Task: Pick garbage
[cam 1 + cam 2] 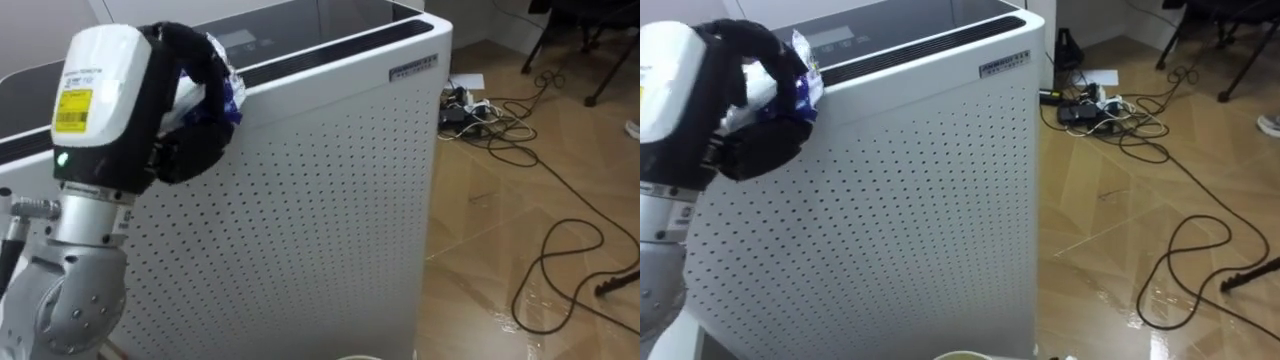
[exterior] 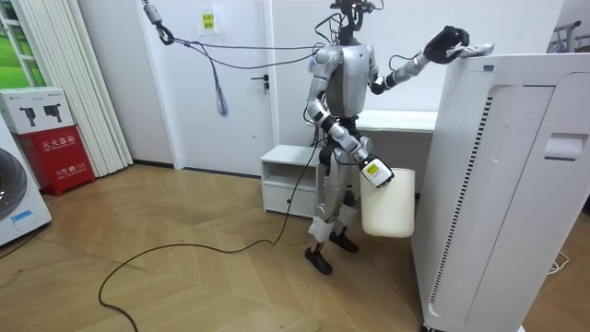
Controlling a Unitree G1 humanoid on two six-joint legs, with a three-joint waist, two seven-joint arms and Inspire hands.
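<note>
The left hand (image 1: 188, 152), fingers curled round a crumpled wrapper (image 1: 222, 92) at the purifier's (image 1: 320, 200) top edge, probably grips something light, soft and crushable anywhere.

Bright, even indoor light on my feed. Shadows soft throughout. The wood floor (image 1: 500, 200) shows a pale glare patch low right. White perforated unit (image 1: 300, 200) evenly lit; its dark glossy top (image 1: 330, 25) mirrors the wall.

Wood floor (image 2: 138, 212), white door (image 2: 241, 120), low white cabinet (image 2: 286, 184), black cables (image 1: 480, 115)
</note>
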